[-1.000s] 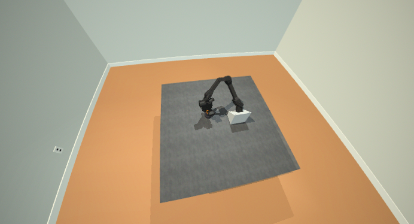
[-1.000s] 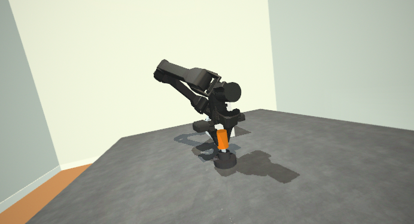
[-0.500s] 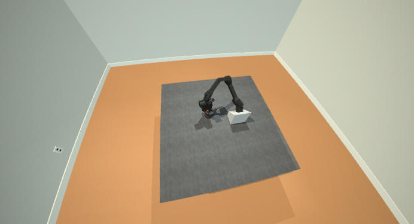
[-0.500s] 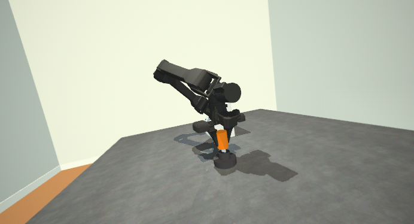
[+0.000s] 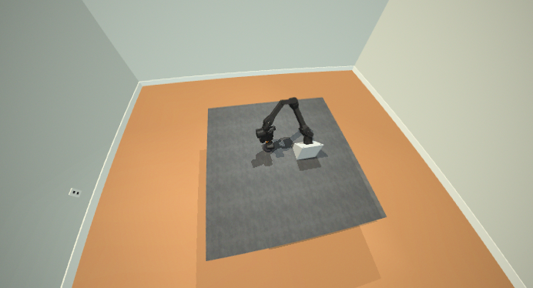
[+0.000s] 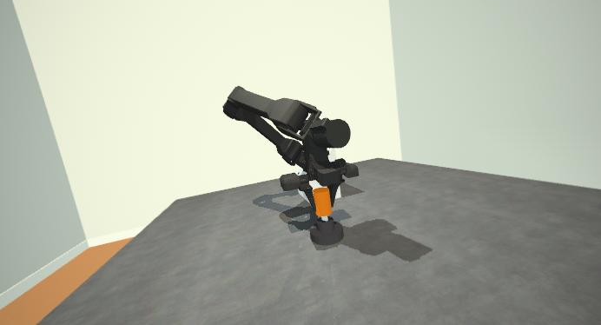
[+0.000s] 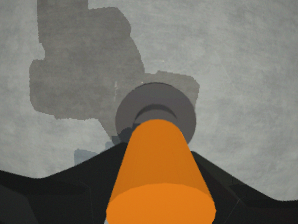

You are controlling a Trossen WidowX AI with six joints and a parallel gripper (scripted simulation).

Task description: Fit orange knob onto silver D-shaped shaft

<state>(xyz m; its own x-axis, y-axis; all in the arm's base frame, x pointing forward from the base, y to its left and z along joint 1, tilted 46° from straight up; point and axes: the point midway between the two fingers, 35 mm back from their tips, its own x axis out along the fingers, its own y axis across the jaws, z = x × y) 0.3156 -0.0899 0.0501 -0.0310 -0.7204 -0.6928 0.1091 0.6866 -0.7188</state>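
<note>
The orange knob [image 6: 322,202] [image 7: 160,165] is held nearly upright between the fingers of my gripper [image 6: 323,203], which is shut on it. The dark round pedestal [image 6: 326,235] [image 7: 156,94] stands on the table directly below the knob. A short piece of the silver shaft [image 6: 325,218] shows between the knob's lower end and the pedestal's raised collar. The knob's underside, its hole and the shaft's top are hidden, so I cannot tell how the flat sides lie. In the top view only a speck of orange shows under the gripper.
The grey table top [image 5: 269,207] [image 6: 217,268] lies under everything. The arm's white base block [image 5: 307,152] stands to the right of the pedestal in the top view. The arm arches above the table between the base and the pedestal. Shadows fall around the pedestal.
</note>
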